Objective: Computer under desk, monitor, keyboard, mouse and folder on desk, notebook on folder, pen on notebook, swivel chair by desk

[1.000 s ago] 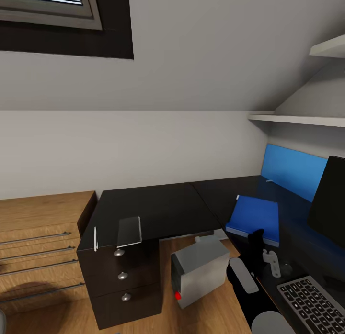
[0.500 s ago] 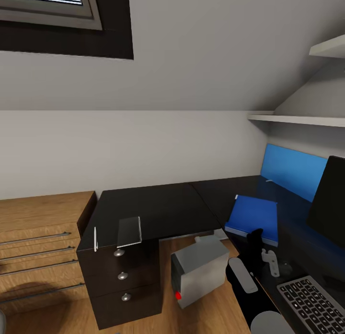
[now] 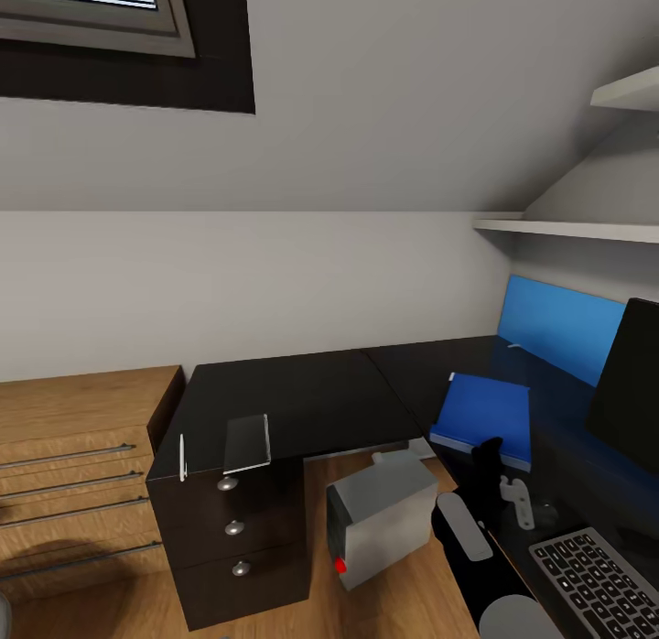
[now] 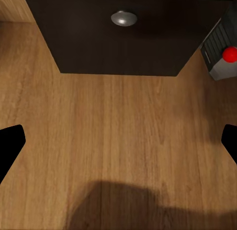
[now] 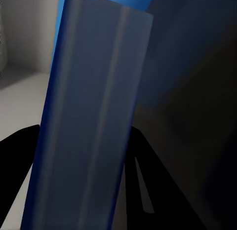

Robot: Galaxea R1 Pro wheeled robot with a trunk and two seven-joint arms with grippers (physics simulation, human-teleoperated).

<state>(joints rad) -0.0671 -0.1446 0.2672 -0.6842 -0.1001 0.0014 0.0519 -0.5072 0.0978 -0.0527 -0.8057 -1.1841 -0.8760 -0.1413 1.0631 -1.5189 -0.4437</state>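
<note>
The blue folder (image 3: pixel 485 410) lies on the black desk (image 3: pixel 311 396), left of the monitor (image 3: pixel 631 392). My right gripper (image 3: pixel 490 458) is at its near edge. In the right wrist view the folder's edge (image 5: pixel 89 116) sits between the dark fingers (image 5: pixel 15 180) of the right gripper (image 5: pixel 81 183), which touch both sides. The grey notebook (image 3: pixel 247 442) and white pen (image 3: pixel 182 457) rest above the drawers. The computer (image 3: pixel 380 515) stands on the floor, and the keyboard (image 3: pixel 599 579) is at lower right. My left gripper (image 4: pixel 118 143) hangs open over the floor. Mouse and swivel chair are out of view.
A light-wood drawer chest (image 3: pixel 78 465) stands left of the desk's black drawer unit (image 3: pixel 233 529). White shelves (image 3: pixel 586 227) and a blue wall panel (image 3: pixel 558 323) are at the right. The left wrist view faces a drawer knob (image 4: pixel 123 18) and the computer's red light (image 4: pixel 229 54).
The folder shifted slightly to the left between one second and half a second ago. Nothing has moved since.
</note>
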